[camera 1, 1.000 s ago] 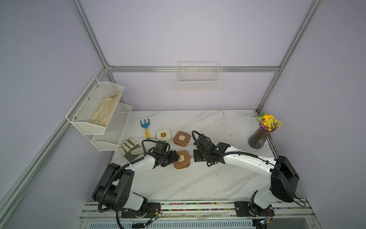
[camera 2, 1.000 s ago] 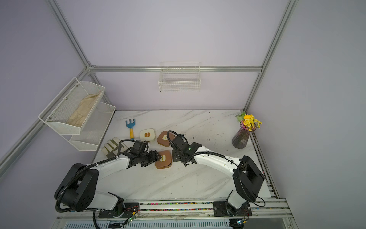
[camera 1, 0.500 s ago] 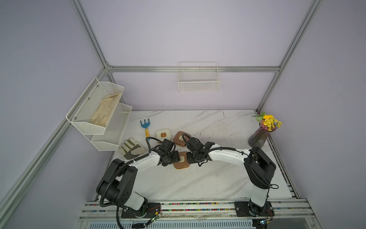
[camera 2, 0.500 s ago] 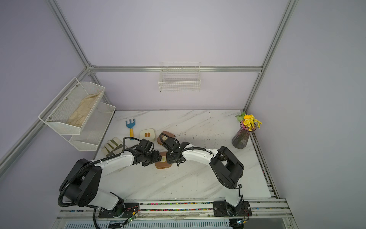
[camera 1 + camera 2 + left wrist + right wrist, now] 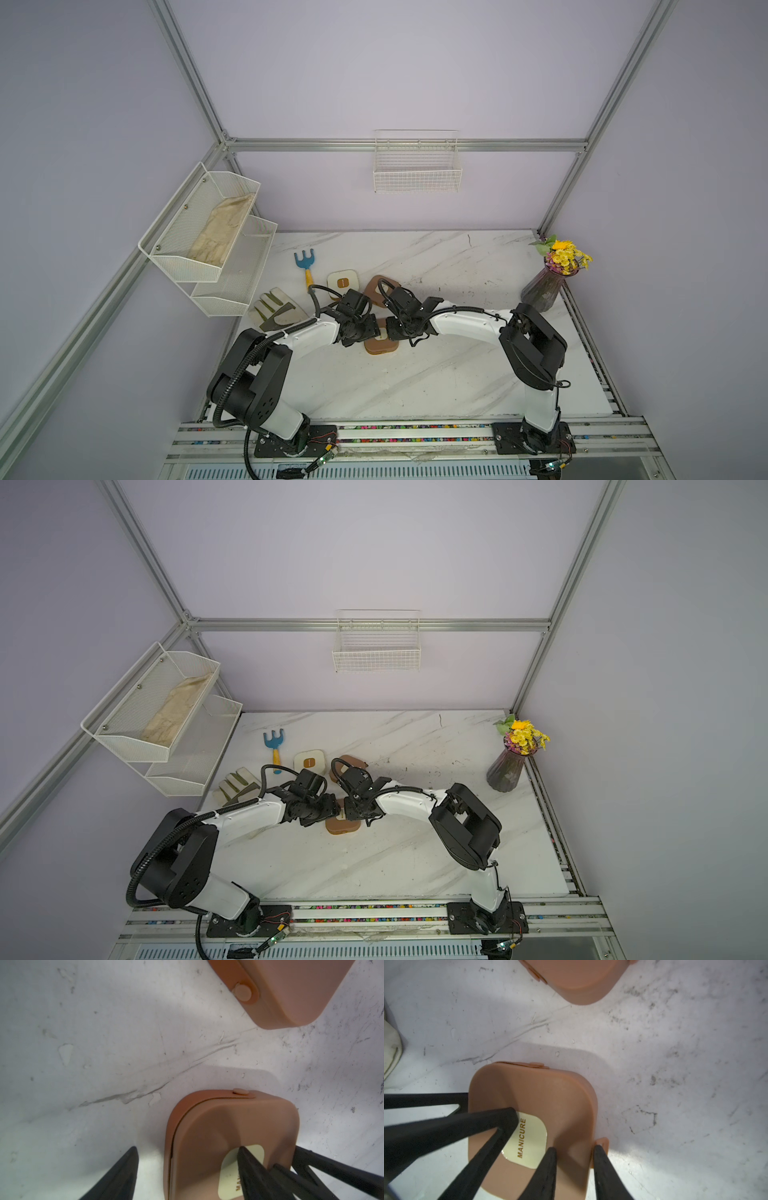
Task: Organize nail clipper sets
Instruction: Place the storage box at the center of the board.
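The right arm has just swung in, and the right gripper [image 5: 575, 1148] has narrowed astride the edge of the near case [image 5: 380, 345] by its clasp tab [image 5: 602, 1142]; whether it pinches yet, I cannot tell. The left gripper [image 5: 187, 1148] stays half open, one finger [image 5: 247, 1159] pressing that case, the other on the table [image 5: 457, 374]. Fastening the clasp looks next. The case lies shut, mid-table. The far case [image 5: 301, 991] and cream case [image 5: 342, 280] sit just behind, with the rake [image 5: 305, 262] and glove [image 5: 276, 309] aside. Four crowded fingers could clash.
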`<action>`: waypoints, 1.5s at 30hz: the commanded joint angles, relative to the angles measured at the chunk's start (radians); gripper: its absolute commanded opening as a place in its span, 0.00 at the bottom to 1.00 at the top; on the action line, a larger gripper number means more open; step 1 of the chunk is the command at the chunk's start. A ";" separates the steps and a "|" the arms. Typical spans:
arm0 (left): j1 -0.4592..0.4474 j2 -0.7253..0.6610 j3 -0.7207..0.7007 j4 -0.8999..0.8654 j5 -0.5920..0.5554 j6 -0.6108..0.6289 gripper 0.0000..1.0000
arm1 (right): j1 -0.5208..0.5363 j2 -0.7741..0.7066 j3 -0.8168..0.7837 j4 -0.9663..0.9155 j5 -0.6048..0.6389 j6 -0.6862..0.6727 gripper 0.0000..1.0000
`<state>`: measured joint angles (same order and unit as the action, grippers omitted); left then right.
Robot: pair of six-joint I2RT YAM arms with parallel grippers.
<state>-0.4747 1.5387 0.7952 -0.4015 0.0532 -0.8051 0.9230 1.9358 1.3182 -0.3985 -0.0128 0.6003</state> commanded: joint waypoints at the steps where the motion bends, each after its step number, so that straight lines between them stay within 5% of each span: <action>1: -0.007 0.049 -0.014 -0.133 -0.074 -0.005 0.73 | 0.004 0.025 -0.031 -0.057 0.039 0.028 0.38; 45: -0.052 0.012 -0.021 -0.117 -0.050 -0.042 0.64 | 0.004 -0.026 -0.446 0.263 -0.116 0.230 0.42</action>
<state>-0.5083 1.5295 0.7952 -0.4091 0.0402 -0.8356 0.9138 1.8286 0.9619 0.0849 -0.0788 0.8032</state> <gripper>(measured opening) 0.645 0.417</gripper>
